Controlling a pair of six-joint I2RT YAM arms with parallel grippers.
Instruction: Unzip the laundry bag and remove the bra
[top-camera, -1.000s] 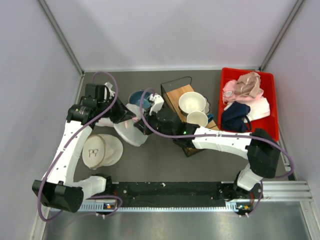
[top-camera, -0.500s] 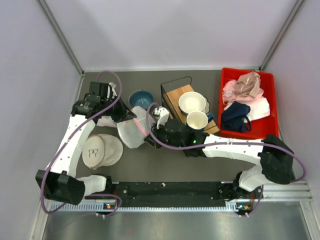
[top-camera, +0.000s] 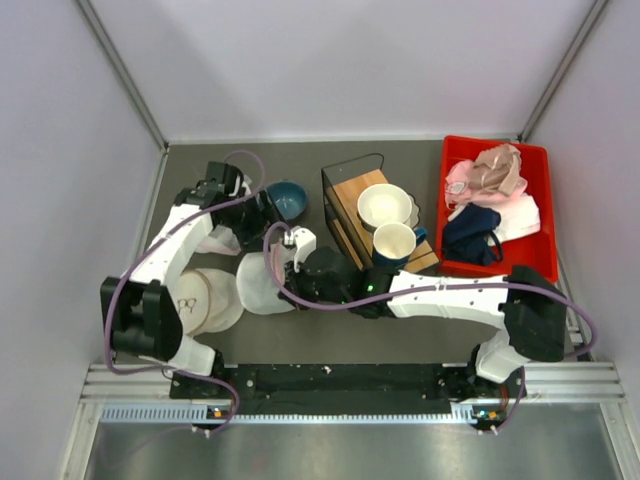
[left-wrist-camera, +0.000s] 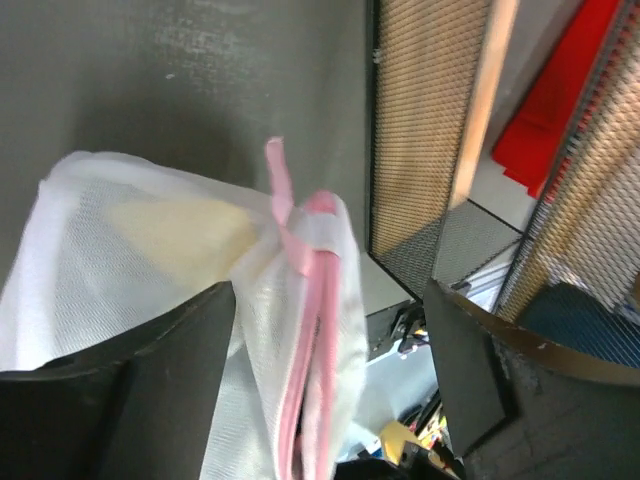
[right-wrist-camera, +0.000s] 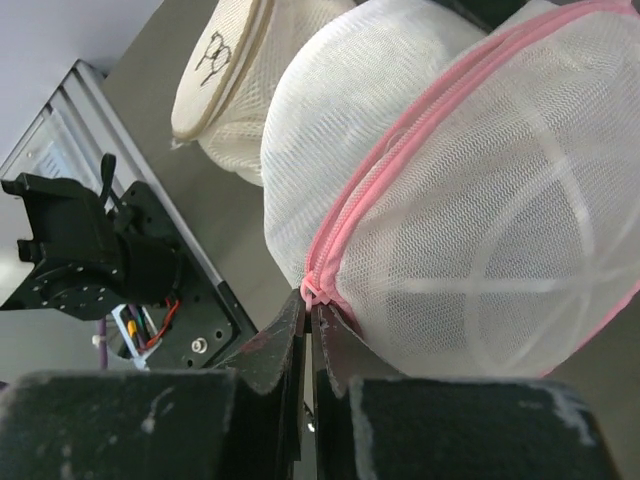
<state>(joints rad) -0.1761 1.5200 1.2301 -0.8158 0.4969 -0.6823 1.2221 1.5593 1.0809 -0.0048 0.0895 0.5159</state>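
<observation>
Pinching the zipper pull (right-wrist-camera: 308, 293) at lower centre of the right wrist view, the right gripper (right-wrist-camera: 308, 308) has its fingers closed tight on it, at the low end of the pink zipper trim (right-wrist-camera: 430, 150). In the top view the laundry bag (top-camera: 255, 285) is held up off the table (top-camera: 330, 330) left of centre, touching the flat round bag (top-camera: 200, 300) with the dark mark on its left.

At the bag's upper edge the left gripper (left-wrist-camera: 328, 295) has its fingers spread, with mesh and a pink tab (left-wrist-camera: 278, 185) between them. The mesh leans on one finger and is not clamped, as far as I can see.

Progress looks early. The two pink strips of the trim part, with a dark gap visible between them, so unzipping is under way; the far side of the zip is hidden. Through the mesh the bra (left-wrist-camera: 185, 235) shows only as a pale yellow patch, left of centre in the left wrist view, so it is inside and not yet out.

Left to do: run the pull round the seam, spread the opening, reach in and lift out the bra. The blue bowl (top-camera: 287, 197), wire rack (top-camera: 345, 195) and red bin (top-camera: 497, 271) in the upper part of the top view are not involved.
</observation>
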